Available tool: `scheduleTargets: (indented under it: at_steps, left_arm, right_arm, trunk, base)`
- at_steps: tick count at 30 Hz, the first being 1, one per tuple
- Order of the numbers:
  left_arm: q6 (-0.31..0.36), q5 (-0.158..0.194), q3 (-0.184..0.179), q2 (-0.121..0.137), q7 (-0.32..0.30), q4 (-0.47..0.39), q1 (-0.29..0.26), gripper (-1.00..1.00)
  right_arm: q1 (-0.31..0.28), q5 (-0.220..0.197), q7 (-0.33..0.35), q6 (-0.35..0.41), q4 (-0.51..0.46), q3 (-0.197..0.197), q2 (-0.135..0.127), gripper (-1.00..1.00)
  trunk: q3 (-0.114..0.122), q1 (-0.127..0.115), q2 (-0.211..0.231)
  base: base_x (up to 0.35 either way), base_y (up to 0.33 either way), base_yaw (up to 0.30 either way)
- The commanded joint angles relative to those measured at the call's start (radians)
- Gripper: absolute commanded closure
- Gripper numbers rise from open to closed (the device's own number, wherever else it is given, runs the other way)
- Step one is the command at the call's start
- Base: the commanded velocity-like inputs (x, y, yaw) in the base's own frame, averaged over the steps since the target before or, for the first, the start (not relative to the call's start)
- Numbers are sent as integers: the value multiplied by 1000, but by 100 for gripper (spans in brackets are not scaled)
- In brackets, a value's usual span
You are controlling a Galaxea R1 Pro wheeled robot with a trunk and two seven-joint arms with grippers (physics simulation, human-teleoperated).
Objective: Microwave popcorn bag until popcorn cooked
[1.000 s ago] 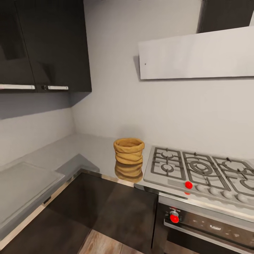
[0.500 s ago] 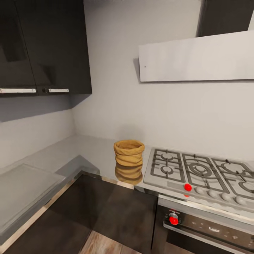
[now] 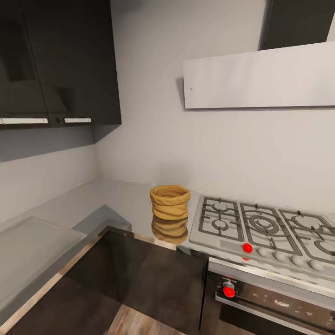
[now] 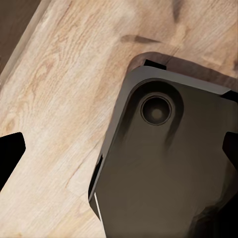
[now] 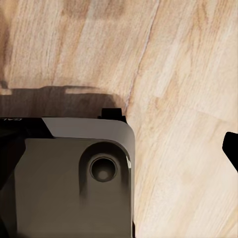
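**Kitchen corner with sack beside the hob**

Pale grey walls are seen meeting at an inside corner, and everything else is placed here relative to the steel gas hob (image 3: pixel 265 232) set into the worktop. A long L-shaped grey, slightly reflective metal-look countertop (image 3: pixel 107 200) is seen running from the hob toward the corner and then turning toward the camera, over glossy dark base cabinets (image 3: pixel 153 279). Glossy black wall cupboards with steel bar handles (image 3: pixel 60 65) are hung high up and well to the side of the hob, beyond the corner. A flat pale grey extractor hood (image 3: pixel 260 74) is mounted on the wall directly above the hob. A built-in dark oven with a steel handle and a red knob (image 3: pixel 274 298) is fitted directly below the hob. A small tan-yellow popcorn bag with rolled, ring-like folds and an open round mouth (image 3: pixel 170 201) is stood upright on the countertop just beside the hob, on its corner side, with its reflection shown in the worktop beneath it.

Light wooden floor planks (image 4: pixel 59 99) and the robot's dark grey base are shown in both wrist views. Dark fingertip shapes are glimpsed at the frame edges there, so whether either gripper is spread or pressed together cannot be told.
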Motion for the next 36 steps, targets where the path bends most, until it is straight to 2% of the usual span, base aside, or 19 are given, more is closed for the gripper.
scheduleTargets:
  at_steps: [1, 11, 36]
  left_arm:
    - [-2, 4, -2, 0, 2, -1, 0, -100]
    - [-2, 2, -4, -1, 2, -1, 0, -100]
    - [-2, 2, -2, 0, 4, -1, 0, -100]
  right_arm:
    - [-1, 7, -1, -6, 3, -4, -1, -100]
    - [-1, 2, 0, 0, 3, -4, -1, -100]
    - [-1, 1, -2, -1, 3, -3, -3, -100]
  trunk:
    - [-1, 0, -1]
    - [-3, 0, -1]
    - [-42, 0, -1]
  base:
    - [0, 0, 0]
    - [0, 0, 0]
    - [0, 0, 0]
